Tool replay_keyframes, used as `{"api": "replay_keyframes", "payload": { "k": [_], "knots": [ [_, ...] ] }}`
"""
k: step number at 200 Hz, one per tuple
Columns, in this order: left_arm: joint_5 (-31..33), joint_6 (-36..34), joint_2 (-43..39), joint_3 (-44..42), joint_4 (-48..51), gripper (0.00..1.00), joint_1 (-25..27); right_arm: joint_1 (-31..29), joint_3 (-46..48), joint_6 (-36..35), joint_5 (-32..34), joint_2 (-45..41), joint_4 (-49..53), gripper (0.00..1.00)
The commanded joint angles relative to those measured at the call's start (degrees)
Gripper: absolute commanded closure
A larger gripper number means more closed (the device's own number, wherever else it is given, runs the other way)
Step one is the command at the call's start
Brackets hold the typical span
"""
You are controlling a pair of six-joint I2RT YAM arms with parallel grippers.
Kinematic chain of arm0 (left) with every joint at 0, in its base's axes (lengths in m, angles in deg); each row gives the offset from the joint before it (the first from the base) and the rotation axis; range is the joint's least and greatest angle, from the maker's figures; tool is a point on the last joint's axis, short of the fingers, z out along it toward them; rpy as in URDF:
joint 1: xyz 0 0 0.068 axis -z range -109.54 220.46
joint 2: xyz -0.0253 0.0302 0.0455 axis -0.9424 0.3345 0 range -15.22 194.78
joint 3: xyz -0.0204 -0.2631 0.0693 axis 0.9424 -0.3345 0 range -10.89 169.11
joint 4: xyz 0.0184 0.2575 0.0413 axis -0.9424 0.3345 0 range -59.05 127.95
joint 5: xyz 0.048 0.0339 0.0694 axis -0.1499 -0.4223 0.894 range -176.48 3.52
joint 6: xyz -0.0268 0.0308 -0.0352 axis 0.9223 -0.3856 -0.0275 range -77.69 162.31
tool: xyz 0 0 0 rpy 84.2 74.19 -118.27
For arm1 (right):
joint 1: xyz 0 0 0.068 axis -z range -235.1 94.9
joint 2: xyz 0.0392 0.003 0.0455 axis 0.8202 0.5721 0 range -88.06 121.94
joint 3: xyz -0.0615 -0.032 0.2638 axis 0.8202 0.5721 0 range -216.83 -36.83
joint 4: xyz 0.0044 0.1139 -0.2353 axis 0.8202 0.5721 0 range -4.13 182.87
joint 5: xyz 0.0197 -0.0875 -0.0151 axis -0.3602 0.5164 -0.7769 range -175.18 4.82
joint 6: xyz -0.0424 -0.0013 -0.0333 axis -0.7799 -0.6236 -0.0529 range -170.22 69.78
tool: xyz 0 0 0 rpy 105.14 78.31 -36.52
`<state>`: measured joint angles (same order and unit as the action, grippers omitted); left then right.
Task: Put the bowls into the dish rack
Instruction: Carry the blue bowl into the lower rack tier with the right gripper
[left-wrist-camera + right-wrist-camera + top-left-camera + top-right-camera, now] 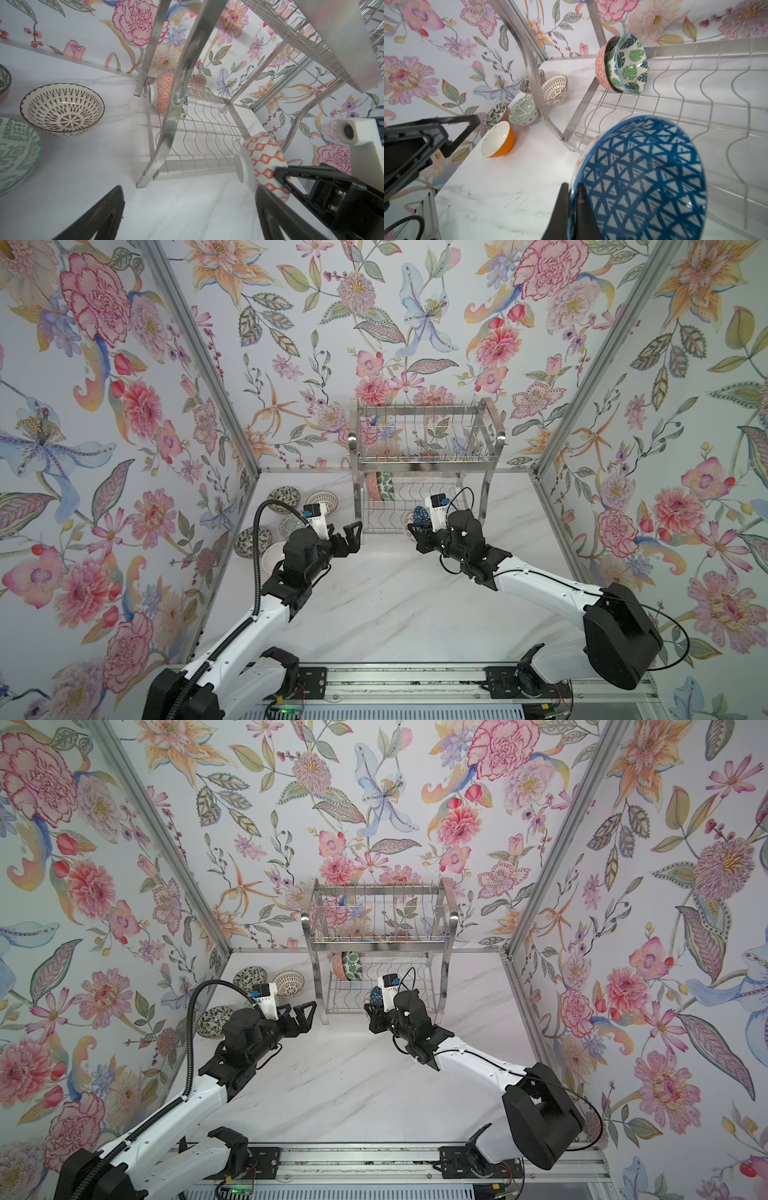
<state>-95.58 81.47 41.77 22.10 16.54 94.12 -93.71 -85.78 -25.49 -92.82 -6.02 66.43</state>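
The right wrist view shows the bowl [643,176] inside, blue triangles; the left wrist view shows its orange-lattice outside; the right gripper [572,193] pinches its rim, bowl on edge at the dish rack [419,466] lower tier's front; left gripper [353,536] spread, empty

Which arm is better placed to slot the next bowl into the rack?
Right. The right hand grips the blue bowl by its rim, at the front of the rack; the left hand is open and empty.
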Motion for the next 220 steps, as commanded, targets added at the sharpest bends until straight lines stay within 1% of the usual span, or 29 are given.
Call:
{"api": "replay_keyframes", "payload": {
  "k": [1,19,50,78,106,122,138,184,220],
  "knots": [
    [0.04,-2.66,0.08,0.53,-3.97,0.01,1.25,1.12,-1.56,0.96,-2.32,1.75,-9.78,1.0],
    [-0.3,-3.44,1.05,0.89,-5.07,0.01,2.12,3.94,-1.8,2.04,-3.61,3.69,-12.51,1.0],
    [1.54,-5.26,1.87,0.7,-7.75,0.01,3.97,6.1,-3.47,3.55,-5.68,7.95,-16.21,1.0],
    [2.4,-5.86,2.52,0.73,-10.02,0.01,4.56,7.52,-5.38,5.4,-7.07,11.89,-20.25,1.0],
    [3.81,-6.0,3.91,3.44,-6.65,0.01,4.47,8.4,-8.81,7.59,-8.44,16.18,-22.38,1.0],
    [3.44,-6.39,5.32,4.98,-4.99,0.01,4.63,8.69,-11.7,8.76,-9.09,18.83,-22.02,1.0],
    [3.12,-6.81,6.48,6.14,-3.91,0.01,4.61,8.82,-13.76,10.14,-9.81,21.43,-24.0,1.0],
    [3.74,-9.3,8.97,7.95,-3.96,0.01,5.14,10.3,-18.22,15.85,-12.14,28.41,-30.85,1.0],
    [3.44,-10.19,11.45,9.57,-4.12,0.01,6.16,11.09,-21.35,17.26,-13.47,32.73,-33.58,1.0]
  ]
}}
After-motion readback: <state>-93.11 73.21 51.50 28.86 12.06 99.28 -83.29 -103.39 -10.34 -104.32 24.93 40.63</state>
